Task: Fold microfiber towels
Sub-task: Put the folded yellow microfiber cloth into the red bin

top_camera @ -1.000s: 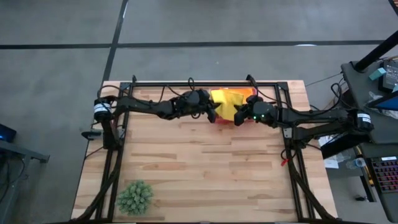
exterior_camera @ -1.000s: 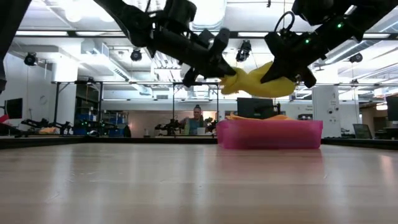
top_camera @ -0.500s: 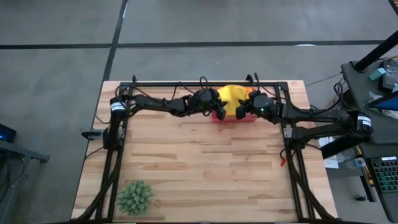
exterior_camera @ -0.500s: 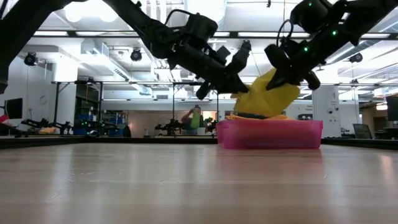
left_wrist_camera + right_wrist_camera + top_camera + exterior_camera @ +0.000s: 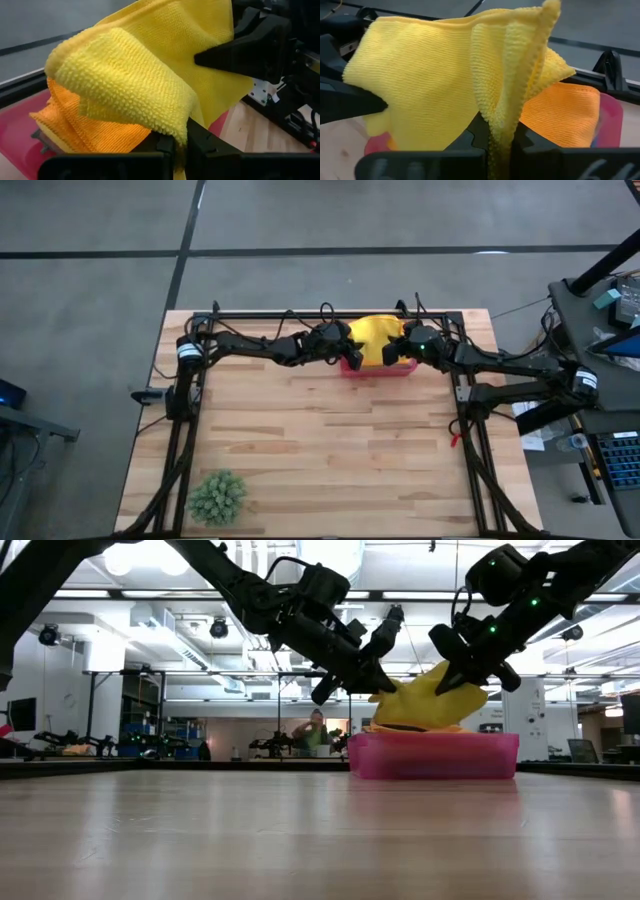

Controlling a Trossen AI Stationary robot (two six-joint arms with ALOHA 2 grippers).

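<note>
- Holding one soft yellow microfiber towel between them, both grippers hang over the rigid pink rectangular tray at the far edge of the pale wooden table.
- The left gripper has its fingers pinched tight on a thick folded edge of the yellow towel; the right gripper is clamped the same way on the opposite edge.
- The yellow towel sags between the two grips, its lower part touching or nearly touching the stack in the tray; the low view does not settle which.
- An orange microfiber towel lies in the tray just under it, apparently folded flat.
- Handling, as a judgement: the cloth is light and limp, with a nubby pile that should grip the pads well. It will not hold a shape unsupported, so a fold stays only once laid flat.
- Best hold is at corners or along a doubled edge, as now; gripping mid-panel would bunch it.
- A small spiky green plant ball sits well apart at the near left corner.
</note>
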